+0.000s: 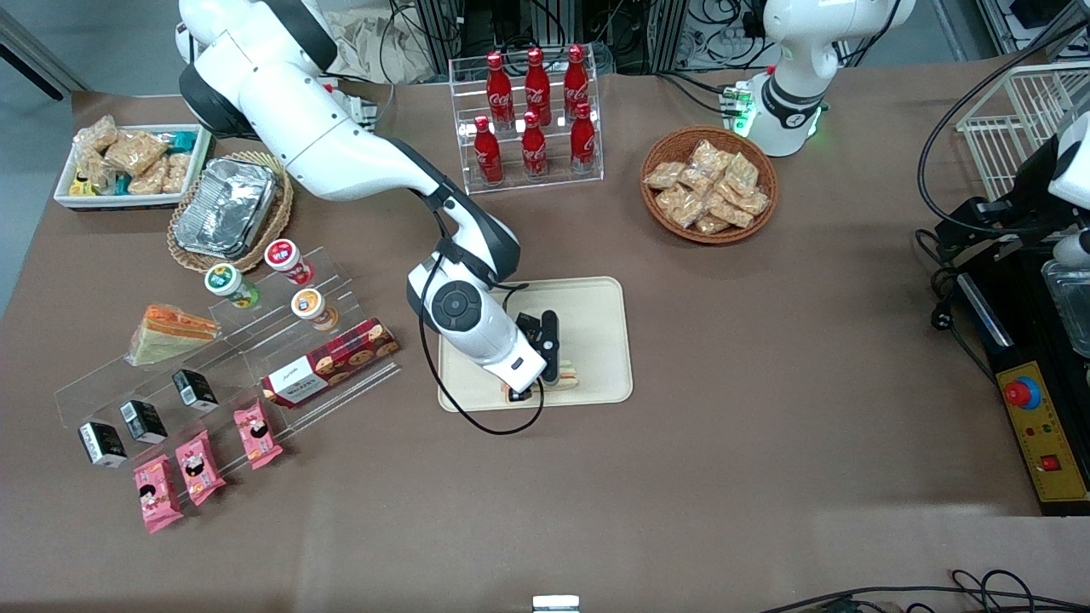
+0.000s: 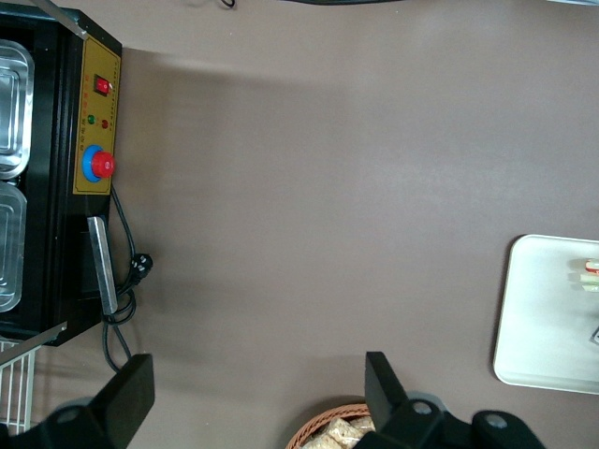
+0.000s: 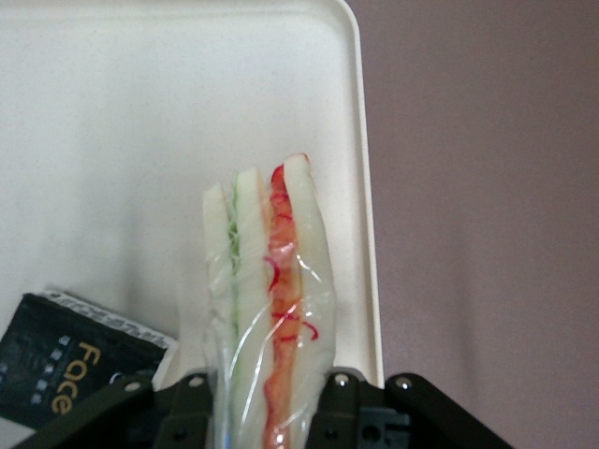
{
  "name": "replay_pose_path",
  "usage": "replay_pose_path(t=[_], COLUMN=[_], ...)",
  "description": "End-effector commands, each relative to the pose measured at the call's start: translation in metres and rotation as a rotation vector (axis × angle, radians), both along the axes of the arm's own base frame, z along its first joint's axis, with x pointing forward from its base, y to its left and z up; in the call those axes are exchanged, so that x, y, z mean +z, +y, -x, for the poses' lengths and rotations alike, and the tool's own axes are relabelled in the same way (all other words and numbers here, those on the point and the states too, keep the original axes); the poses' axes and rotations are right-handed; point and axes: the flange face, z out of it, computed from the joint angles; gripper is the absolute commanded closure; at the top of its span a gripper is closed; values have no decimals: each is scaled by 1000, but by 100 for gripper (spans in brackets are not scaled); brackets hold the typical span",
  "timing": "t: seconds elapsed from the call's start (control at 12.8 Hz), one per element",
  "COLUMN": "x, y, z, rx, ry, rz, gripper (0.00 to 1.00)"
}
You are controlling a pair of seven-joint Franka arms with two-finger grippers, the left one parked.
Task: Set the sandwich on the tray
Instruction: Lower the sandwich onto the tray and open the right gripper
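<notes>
**Sandwich over the tray, near its front rim**

While the gripper (image 3: 267,398) grasps the sandwich (image 3: 271,299) between its fingers, we judge release is next: the glossy-wrapped wedge, long axis pointing away from the wrist, sits over the smooth cream tray (image 1: 596,315), low and centre in the front view. Farther off stand red cola bottles (image 1: 535,111).

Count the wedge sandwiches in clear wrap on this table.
2. One triangular wedge sandwich rests on the clear acrylic step shelf toward the working arm's end. The other wedge sandwich is in the claw, over the cream-beige plastic tray.
</notes>
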Motion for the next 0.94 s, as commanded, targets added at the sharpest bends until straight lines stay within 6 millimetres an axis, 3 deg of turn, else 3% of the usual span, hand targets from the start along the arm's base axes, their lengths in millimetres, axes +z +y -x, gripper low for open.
replay_pose_path(t=[0.0,0.39,0.55,0.7,0.86], x=[-7,1,15,37,42], y=[-6,-19,-31,-33,-30], z=[-7,-16,-22,-21,-18], rx=[-15,-40,-72,-152,-212], ry=[-1,-1,22,52,70], rz=[-7,-6,9,25,29], gripper=[1,1,1,1,1])
